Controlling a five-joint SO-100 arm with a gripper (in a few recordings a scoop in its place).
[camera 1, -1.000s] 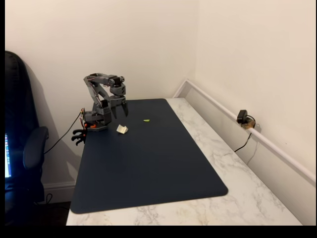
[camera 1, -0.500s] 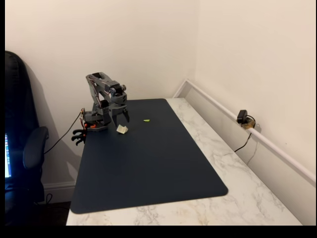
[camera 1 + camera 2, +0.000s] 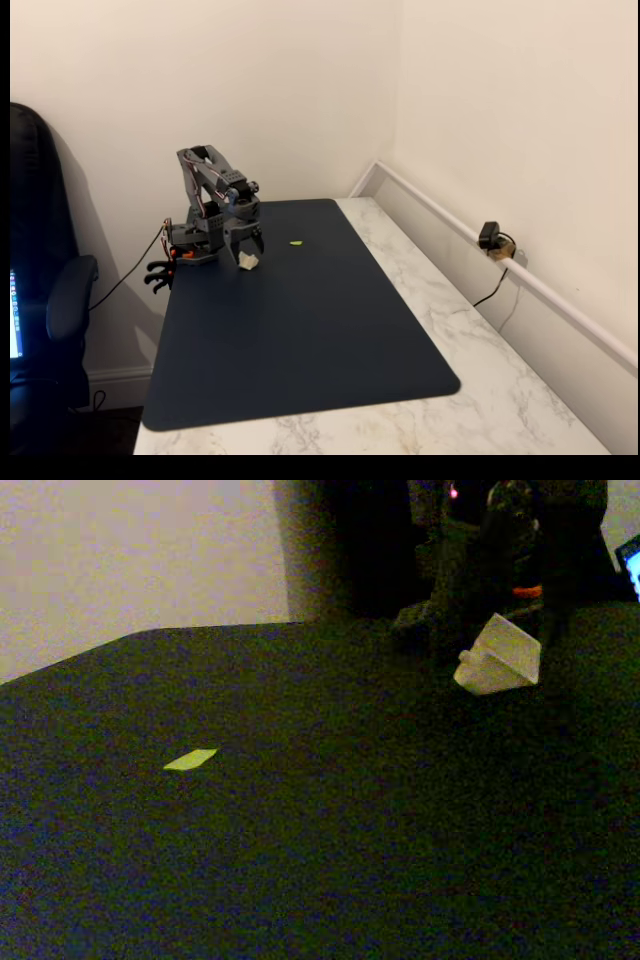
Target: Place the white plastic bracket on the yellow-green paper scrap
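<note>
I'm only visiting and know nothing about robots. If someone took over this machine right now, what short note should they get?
Gripper: lowered over the white plastic bracket, fingers apart on either side of it; whether they touch it cannot be told.
Bracket: on the dark mat, close to the arm's base.
Yellow-green paper scrap: flat on the mat, apart from the bracket, to its right in a fixed view; nothing on it.
Done: the approach to the bracket.
Left: close on it, lift, carry it to the scrap, set it down there.
</note>
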